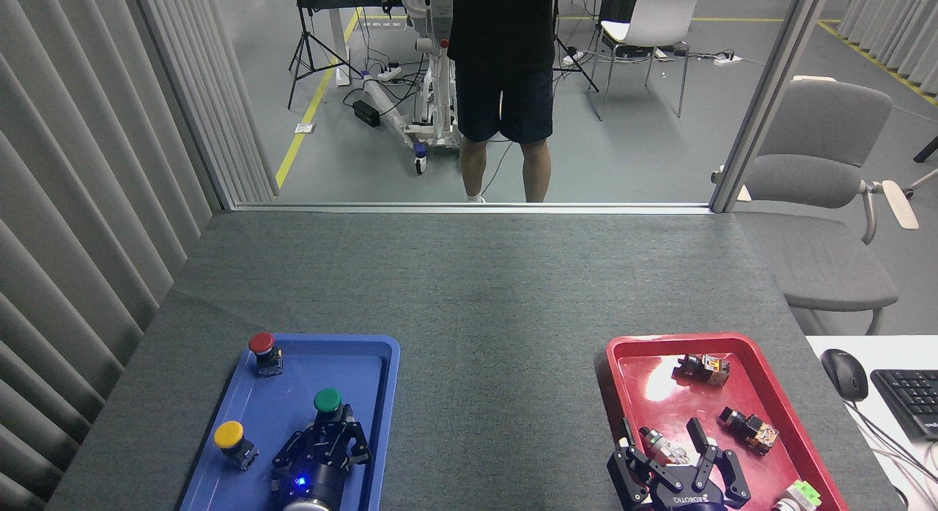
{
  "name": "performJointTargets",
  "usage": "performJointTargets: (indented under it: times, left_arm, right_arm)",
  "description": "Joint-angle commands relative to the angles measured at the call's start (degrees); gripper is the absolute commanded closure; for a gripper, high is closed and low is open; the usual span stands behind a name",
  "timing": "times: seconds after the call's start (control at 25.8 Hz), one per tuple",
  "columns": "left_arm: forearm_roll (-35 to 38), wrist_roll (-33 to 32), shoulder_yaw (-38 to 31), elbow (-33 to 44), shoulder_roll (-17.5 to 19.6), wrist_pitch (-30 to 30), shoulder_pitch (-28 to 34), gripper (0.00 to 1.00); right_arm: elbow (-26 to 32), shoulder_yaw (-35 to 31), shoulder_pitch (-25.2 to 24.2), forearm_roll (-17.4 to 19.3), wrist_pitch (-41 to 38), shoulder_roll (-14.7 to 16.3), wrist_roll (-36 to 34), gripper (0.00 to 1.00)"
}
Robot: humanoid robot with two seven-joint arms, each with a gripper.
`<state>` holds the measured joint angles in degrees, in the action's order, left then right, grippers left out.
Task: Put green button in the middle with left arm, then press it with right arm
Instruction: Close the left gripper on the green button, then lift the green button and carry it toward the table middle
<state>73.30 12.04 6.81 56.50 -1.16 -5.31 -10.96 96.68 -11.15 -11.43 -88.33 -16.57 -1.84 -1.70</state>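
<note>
The small push-button with a round dark-green cap on a black block base (327,403) stands upright in the shallow blue plastic tray (381,394) at the robot's near left, and the left gripper (327,438) has its black fingers drawn in around that base, so it looks clenched on the green button, though whether the base has left the tray floor I cannot tell. The cap points up and away from the gripper, which reaches in from the near edge. The bare dark grey felt middle of the table (498,394) lies to the robot's right of the button, past the tray's right rim, so I judge the coming move to be a lift over that rim and a short carry rightward. The right gripper (667,452) hangs spread and empty over the glossy red plastic tray (762,364), near enough to the middle to press afterwards. 2 other buttons, a red-capped button (261,347) and a yellow-capped button (231,439), stand apart to the left.
</note>
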Motion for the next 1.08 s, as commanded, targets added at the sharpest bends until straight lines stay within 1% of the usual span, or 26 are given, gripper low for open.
performJointTargets:
  times: [0.0, 0.08, 0.15, 0.27, 0.39, 0.5, 0.66, 0.74, 0.77, 0.85, 0.93, 1.04]
  left_arm:
    - [0.0, 0.2, 0.0, -0.1, 0.0, 0.0, 0.1, 0.69]
    - [0.0, 0.3, 0.0, -0.2, 0.0, 0.0, 0.1, 0.79]
    - [0.0, 0.3, 0.0, -0.1, 0.1, 0.1, 0.0, 0.84]
    - [0.1, 0.5, 0.0, 1.2, 0.1, 0.8, 0.2, 0.86]
    - [0.0, 1.7, 0.2, 7.0, 0.3, 1.6, 1.6, 0.86]
    - [0.0, 1.2, 0.7, 11.4, 0.1, 2.3, 2.3, 0.85]
    - [0.1, 1.1, 6.6, 17.4, 0.2, 3.7, 3.3, 0.86]
    - [0.9, 1.1, 11.5, 18.1, 0.0, 3.5, 3.1, 0.88]
    - [1.0, 1.0, 14.0, 17.8, -0.2, 3.0, 2.7, 0.9]
    - [1.1, 1.0, 17.4, 16.4, -1.3, 2.1, 1.6, 0.9]
    - [1.2, 1.1, 19.4, 13.7, -3.1, 1.5, 0.9, 0.91]
    - [3.1, 1.1, 24.4, 8.9, -4.2, 1.4, -1.1, 0.91]
  right_arm:
    - [0.0, 0.0, 0.0, 0.0, 0.0, 0.0, 0.0, 0.0]
    - [0.0, 0.0, 0.0, 0.0, 0.0, 0.0, 0.1, 0.0]
    - [0.0, -0.1, 0.0, 0.0, 0.0, -0.1, 0.1, 0.0]
    - [0.0, -0.1, 0.0, 0.0, 0.0, 0.0, 0.1, 0.0]
    - [0.0, -0.2, 0.0, 0.0, 0.0, 0.0, 0.1, 0.0]
    - [0.0, -0.8, 0.0, 0.0, 0.0, 0.0, 0.1, 0.0]
    - [0.0, -1.0, 0.0, 0.0, 0.0, 0.0, 0.0, 0.0]
    - [0.0, -1.0, 0.0, 0.0, 0.0, 0.0, -0.1, 0.0]
    - [0.0, -1.0, 0.0, 0.1, 0.0, 0.0, -0.1, 0.0]
    - [0.0, -1.0, 0.0, 0.1, 0.0, -0.1, -0.1, 0.0]
    - [0.0, -1.0, 0.0, 0.1, 0.0, -0.1, -0.1, 0.0]
    - [0.0, -0.9, 0.0, 0.1, 0.0, -0.1, -0.1, 0.0]
